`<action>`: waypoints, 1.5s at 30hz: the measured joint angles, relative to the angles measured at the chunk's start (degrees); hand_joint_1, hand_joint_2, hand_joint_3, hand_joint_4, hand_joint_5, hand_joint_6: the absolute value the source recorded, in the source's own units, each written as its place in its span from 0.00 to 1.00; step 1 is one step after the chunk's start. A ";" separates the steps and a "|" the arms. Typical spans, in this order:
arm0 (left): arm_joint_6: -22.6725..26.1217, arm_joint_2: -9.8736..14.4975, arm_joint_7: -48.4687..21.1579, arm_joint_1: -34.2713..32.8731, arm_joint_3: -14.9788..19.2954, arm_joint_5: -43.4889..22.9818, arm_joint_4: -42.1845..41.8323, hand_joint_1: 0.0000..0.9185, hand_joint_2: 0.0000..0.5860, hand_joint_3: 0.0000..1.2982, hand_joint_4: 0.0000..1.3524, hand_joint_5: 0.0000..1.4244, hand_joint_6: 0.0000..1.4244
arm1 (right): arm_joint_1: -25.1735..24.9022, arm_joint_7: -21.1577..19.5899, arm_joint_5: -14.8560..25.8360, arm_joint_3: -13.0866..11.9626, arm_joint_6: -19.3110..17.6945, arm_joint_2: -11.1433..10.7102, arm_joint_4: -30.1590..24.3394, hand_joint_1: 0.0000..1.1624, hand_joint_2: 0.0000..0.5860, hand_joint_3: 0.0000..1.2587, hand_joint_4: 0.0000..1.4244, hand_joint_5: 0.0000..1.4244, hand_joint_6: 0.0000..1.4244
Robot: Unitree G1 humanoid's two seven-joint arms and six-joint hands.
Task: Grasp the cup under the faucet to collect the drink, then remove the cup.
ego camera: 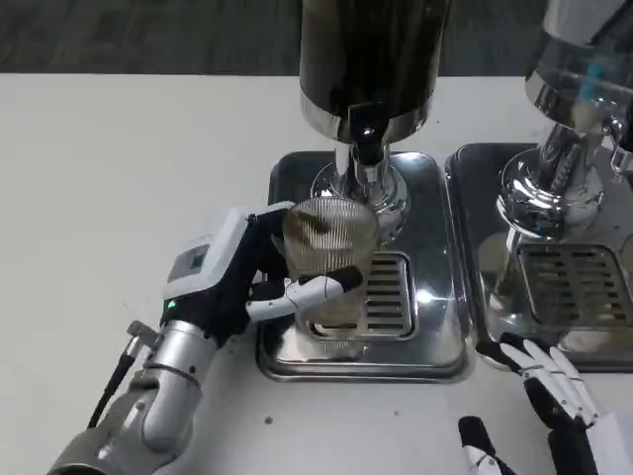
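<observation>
A clear ribbed cup (331, 252) with no drink in it is held over the drip grate of the left dispenser's steel tray (297, 364), below the black faucet (367, 148). My left hand (237, 277) grips the cup from its left side, with one white finger wrapped across its front. The dark drink tank (371, 54) rises above the faucet. My right hand (554, 396) rests low at the bottom right with its fingers spread, holding nothing.
A second dispenser (574, 109) with its own steel tray (475, 247) and grate stands to the right, close to my right hand. White table (119, 178) stretches out on the left.
</observation>
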 measured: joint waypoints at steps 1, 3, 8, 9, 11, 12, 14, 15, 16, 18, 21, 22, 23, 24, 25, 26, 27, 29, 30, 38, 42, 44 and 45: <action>0.13 -0.14 0.00 -0.26 -0.01 0.00 0.21 0.25 0.23 0.40 0.47 0.59 0.56 | 0.23 0.00 -0.11 0.02 0.02 0.04 -0.31 0.33 0.69 0.21 0.11 0.08 0.19; 0.23 -0.45 0.00 -0.87 -0.03 -0.02 0.82 0.25 0.23 0.40 0.47 0.59 0.56 | 0.90 0.00 -0.46 0.02 0.03 0.13 -1.20 0.33 0.69 0.21 0.11 0.08 0.19; 0.24 -0.67 -0.01 -1.81 -0.03 -0.04 2.03 0.25 0.23 0.40 0.47 0.59 0.56 | 1.83 0.07 -1.09 0.38 0.64 0.59 -2.45 0.33 0.69 0.21 0.12 0.08 0.19; 0.24 -0.62 -0.01 -2.14 -0.03 -0.05 2.53 0.25 0.23 0.40 0.47 0.59 0.56 | 2.10 0.08 -1.39 0.60 0.87 0.83 -3.31 0.33 0.69 0.21 0.12 0.08 0.19; 0.23 -0.61 -0.01 -2.57 -0.06 -0.05 3.12 0.25 0.23 0.40 0.47 0.59 0.56 | 2.19 0.10 -2.00 0.96 1.16 1.37 -4.11 0.33 0.69 0.21 0.12 0.08 0.19; 0.23 -0.59 -0.01 -2.67 -0.06 -0.05 3.30 0.25 0.23 0.40 0.46 0.59 0.56 | 2.20 0.11 -2.03 0.98 1.24 1.51 -4.18 0.33 0.69 0.21 0.12 0.08 0.19; 0.17 -0.55 -0.02 -2.93 -0.08 -0.05 3.75 0.25 0.23 0.40 0.46 0.59 0.56 | 2.20 0.14 -2.19 1.17 1.88 2.10 -4.44 0.33 0.69 0.22 0.12 0.09 0.19; 0.10 -0.55 -0.02 -3.11 -0.12 -0.05 4.01 0.25 0.23 0.40 0.46 0.59 0.56 | 2.18 0.15 -2.30 1.33 2.12 2.25 -4.58 0.33 0.69 0.22 0.12 0.09 0.19; 0.02 -0.55 -0.02 -3.36 -0.15 -0.05 4.43 0.25 0.23 0.40 0.46 0.59 0.56 | 2.18 0.16 -2.51 1.57 2.28 2.32 -4.79 0.33 0.69 0.22 0.12 0.09 0.19; -0.10 -0.55 -0.02 -3.53 -0.25 -0.04 4.70 0.25 0.23 0.40 0.46 0.58 0.55 | 2.18 0.16 -2.75 1.77 2.33 2.36 -4.81 0.33 0.69 0.22 0.12 0.09 0.19; -0.38 -0.54 -0.01 -3.67 -0.64 -0.03 4.98 0.25 0.23 0.39 0.46 0.58 0.55 | 2.19 0.16 -3.19 2.31 2.41 2.62 -4.82 0.33 0.69 0.22 0.12 0.09 0.19; -0.41 -0.54 -0.01 -3.71 -0.78 -0.02 5.04 0.25 0.23 0.39 0.45 0.57 0.54 | 2.19 0.16 -3.27 2.46 2.41 2.70 -4.84 0.33 0.69 0.22 0.12 0.09 0.19; -0.43 -0.52 0.00 -3.79 -0.99 -0.01 5.09 0.25 0.23 0.39 0.45 0.57 0.54 | 2.19 0.16 -3.28 2.58 2.42 2.75 -4.86 0.33 0.69 0.22 0.12 0.09 0.19; -0.45 -0.46 -0.01 -3.98 -1.36 0.07 5.14 0.25 0.23 0.39 0.45 0.56 0.52 | 2.20 0.16 -3.34 2.68 2.46 2.78 -4.92 0.33 0.69 0.22 0.12 0.09 0.19; -0.50 -0.44 -0.01 -4.20 -1.75 0.13 5.15 0.24 0.23 0.39 0.44 0.55 0.51 | 2.19 0.16 -3.40 2.73 2.49 2.80 -4.99 0.33 0.69 0.22 0.12 0.09 0.19; -0.53 -0.44 -0.01 -4.33 -2.06 0.17 5.15 0.23 0.23 0.38 0.44 0.54 0.49 | 2.19 0.16 -3.45 2.75 2.53 2.81 -5.03 0.33 0.69 0.22 0.12 0.09 0.19; -0.62 -0.44 -0.01 -4.38 -2.27 0.20 5.15 0.23 0.23 0.38 0.42 0.52 0.46 | 2.20 0.16 -3.50 2.76 2.57 2.84 -5.07 0.33 0.69 0.22 0.12 0.09 0.20; -0.81 -0.44 -0.01 -4.49 -2.72 0.30 5.16 0.21 0.21 0.36 0.40 0.49 0.40 | 2.20 0.16 -3.57 2.81 2.65 2.91 -5.15 0.33 0.70 0.22 0.12 0.09 0.20; -0.83 -0.45 -0.02 -4.57 -3.03 0.35 5.16 0.20 0.21 0.36 0.39 0.48 0.38 | 2.20 0.16 -3.57 2.86 2.69 2.96 -5.21 0.33 0.70 0.22 0.12 0.09 0.20; -0.94 -0.54 -2.12 -5.30 -4.47 0.14 5.60 0.11 0.15 0.28 0.32 0.41 0.31 | 2.60 0.14 -4.13 3.39 2.99 3.50 -5.41 0.33 0.70 0.22 0.12 0.09 0.20; -0.95 -0.47 -2.89 -5.35 -4.46 -0.02 5.55 0.07 0.11 0.20 0.27 0.37 0.26 | 2.77 0.13 -4.14 3.47 3.03 3.55 -5.41 0.33 0.69 0.22 0.12 0.10 0.20; -0.95 -0.43 -3.10 -5.35 -4.45 -0.03 5.47 0.05 0.10 0.15 0.21 0.34 0.24 | 2.71 0.13 -4.13 3.50 3.04 3.58 -5.40 0.33 0.69 0.22 0.12 0.11 0.20; -0.94 -0.34 -3.39 -5.35 -4.45 -0.05 5.34 0.04 0.09 0.12 0.16 0.31 0.22 | 2.57 0.13 -4.13 3.54 3.04 3.59 -5.38 0.33 0.69 0.22 0.12 0.11 0.20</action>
